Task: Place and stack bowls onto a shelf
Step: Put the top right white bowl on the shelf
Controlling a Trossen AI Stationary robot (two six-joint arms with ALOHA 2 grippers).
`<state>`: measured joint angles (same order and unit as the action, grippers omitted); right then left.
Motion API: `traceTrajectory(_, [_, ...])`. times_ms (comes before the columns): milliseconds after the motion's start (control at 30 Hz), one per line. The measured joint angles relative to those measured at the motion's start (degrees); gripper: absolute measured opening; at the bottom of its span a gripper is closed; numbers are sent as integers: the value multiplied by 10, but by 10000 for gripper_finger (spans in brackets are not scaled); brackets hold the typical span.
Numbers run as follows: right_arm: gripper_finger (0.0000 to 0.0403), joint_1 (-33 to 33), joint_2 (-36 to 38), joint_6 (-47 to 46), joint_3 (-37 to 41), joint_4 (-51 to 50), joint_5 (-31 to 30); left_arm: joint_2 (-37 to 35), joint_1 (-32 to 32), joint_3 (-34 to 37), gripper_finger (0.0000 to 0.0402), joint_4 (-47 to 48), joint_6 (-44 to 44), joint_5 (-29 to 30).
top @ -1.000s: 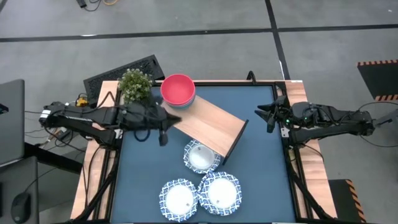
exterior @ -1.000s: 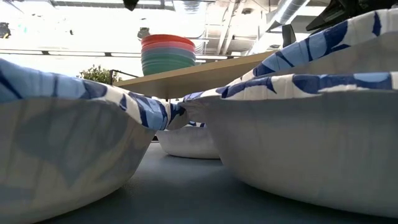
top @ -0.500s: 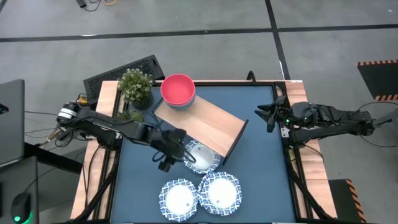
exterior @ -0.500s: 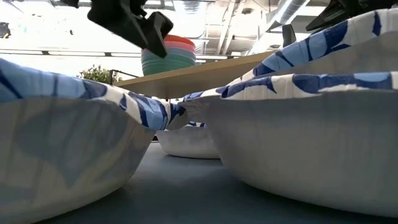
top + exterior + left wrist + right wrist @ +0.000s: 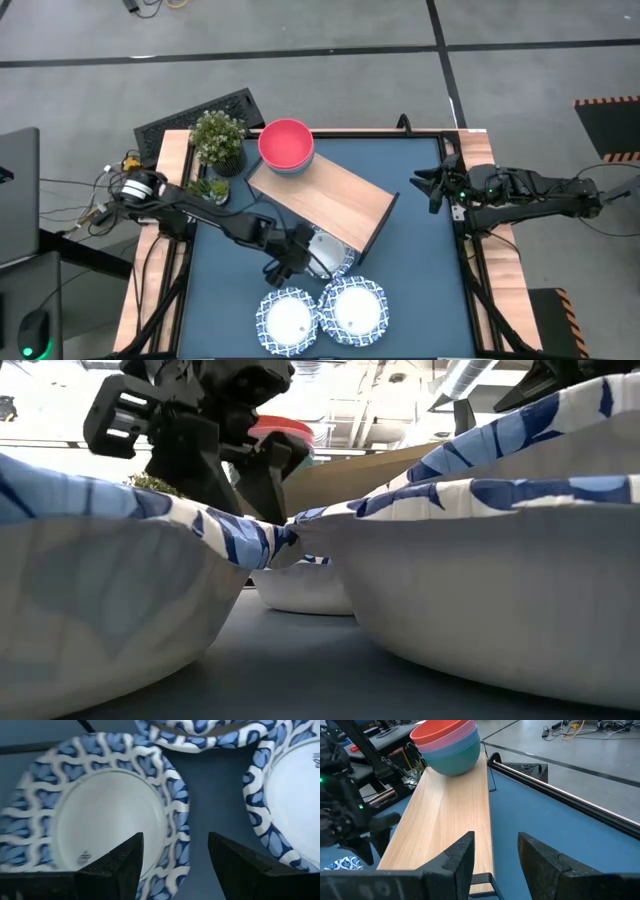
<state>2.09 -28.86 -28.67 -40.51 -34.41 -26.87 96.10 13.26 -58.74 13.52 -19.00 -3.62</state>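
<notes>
The left tool [image 5: 291,272], fingers spread apart, hangs over the three white bowls with blue-patterned rims clustered on the dark blue tabletop [image 5: 420,290] just in front of the light-wood shelf [image 5: 325,205]; its fingers [image 5: 117,865] straddle the rim of the bowl [image 5: 325,252] that touches the shelf's front edge, beside the front-left bowl and the front-right bowl. A pink bowl [image 5: 286,145] sits stacked on other bowls at the shelf's far end, next to a small potted plant [image 5: 218,139]. The right tool [image 5: 432,186] waits at the tabletop's right edge, well apart from the shelf, its fingers [image 5: 455,862] also apart and holding nothing.
</notes>
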Motion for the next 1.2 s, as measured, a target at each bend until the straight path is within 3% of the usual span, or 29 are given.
traceTrajectory(100, [177,0,0,0,0,-1,0,14,2,0,207,-7,1,-19])
traceTrajectory(400, [177,0,0,2,0,-17,0,46,4,0,195,-13,22,27])
traceTrajectory(500, [177,0,0,2,0,-18,0,46,3,0,172,-12,24,55])
traceTrajectory(667, [177,0,0,2,0,-19,0,56,2,0,120,-15,25,6])
traceTrajectory(1000, [177,0,0,2,0,-20,0,56,2,0,15,-3,90,10])
traceTrajectory(1200, [177,0,0,2,0,-20,0,51,2,-41,3,72,136,-9])
